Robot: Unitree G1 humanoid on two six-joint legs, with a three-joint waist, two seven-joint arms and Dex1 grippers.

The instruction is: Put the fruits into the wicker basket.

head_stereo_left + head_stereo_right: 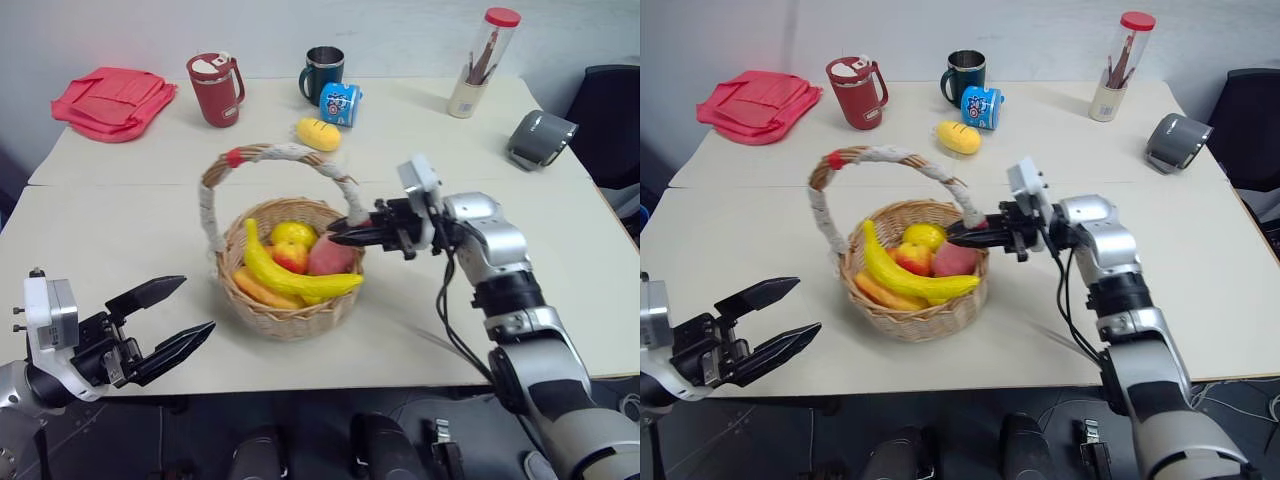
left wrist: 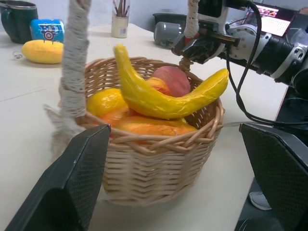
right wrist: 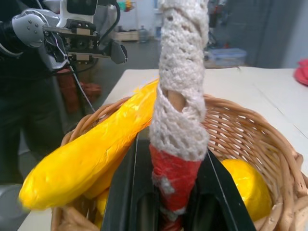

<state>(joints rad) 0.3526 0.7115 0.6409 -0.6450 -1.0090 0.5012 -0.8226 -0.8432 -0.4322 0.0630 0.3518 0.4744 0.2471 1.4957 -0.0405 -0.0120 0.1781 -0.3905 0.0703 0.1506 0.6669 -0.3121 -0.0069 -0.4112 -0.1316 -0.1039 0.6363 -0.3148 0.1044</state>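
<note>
The right gripper is clamping the red-banded foot of the cloth-wrapped handle of the round tan wicker basket, which is holding a curved yellow banana and other fruits above the table. It should keep that grip firm and level while the oval yellow fruit is waiting outside, well behind the basket. The left gripper is hovering with its fingers spread.

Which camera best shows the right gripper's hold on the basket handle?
Right wrist view: the right gripper is shut on the handle's red band, fingers either side. Both eye views show it from farther away; left wrist view shows it beyond the wicker basket.
</note>
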